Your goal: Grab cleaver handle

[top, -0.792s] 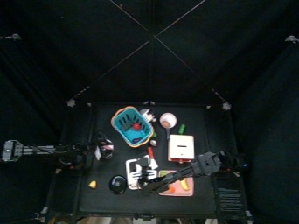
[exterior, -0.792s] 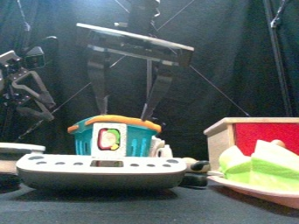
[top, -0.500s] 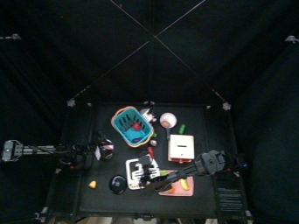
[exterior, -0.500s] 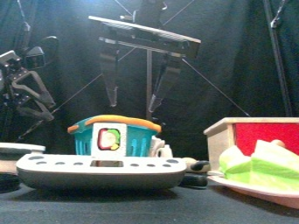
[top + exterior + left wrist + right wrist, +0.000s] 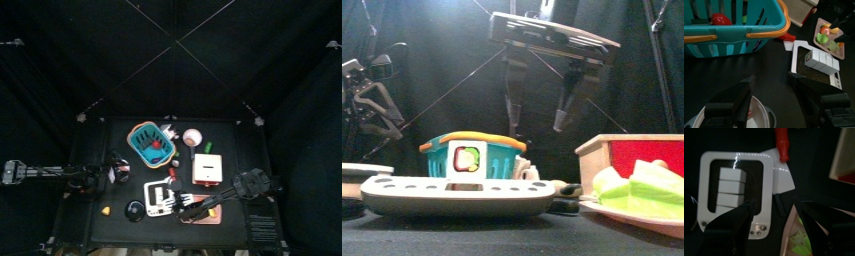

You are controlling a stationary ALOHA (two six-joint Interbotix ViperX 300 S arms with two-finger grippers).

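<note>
Right hand [image 5: 539,122] has shifted since the earlier frames: in the front view it now hangs further toward the right side, and in the top view the right arm has drawn back slightly toward its own side.

Right hand state: the two fingers stand wide apart and nothing is between them. It hovers above the tabletop [image 5: 127,225], clear of everything on it.

Cleaver: the broad white blade [image 5: 734,158] lies flat directly beneath the right hand. In the right wrist view the blade's far end reaches out ahead of the fingertips. Its near end sits just ahead of the gap between the two fingers. In the top view the blade [image 5: 158,190] is just beyond the hand's tips, on the side away from the right arm.

Cleaver handle: I can separate it from the dark tabletop in the right wrist view. It shows just below the blade. There is no contact between hand and cleaver.

A red piece [image 5: 782,143] lies past the blade's far corner, ahead of the right hand. The cream box [image 5: 636,155] with a red edge stands off to the hand's arm side, lower than the fingers.

Left hand [image 5: 771,80] rests at the left of the tabletop with its fingers apart and empty. The teal basket [image 5: 731,30] is ahead of it.
</note>
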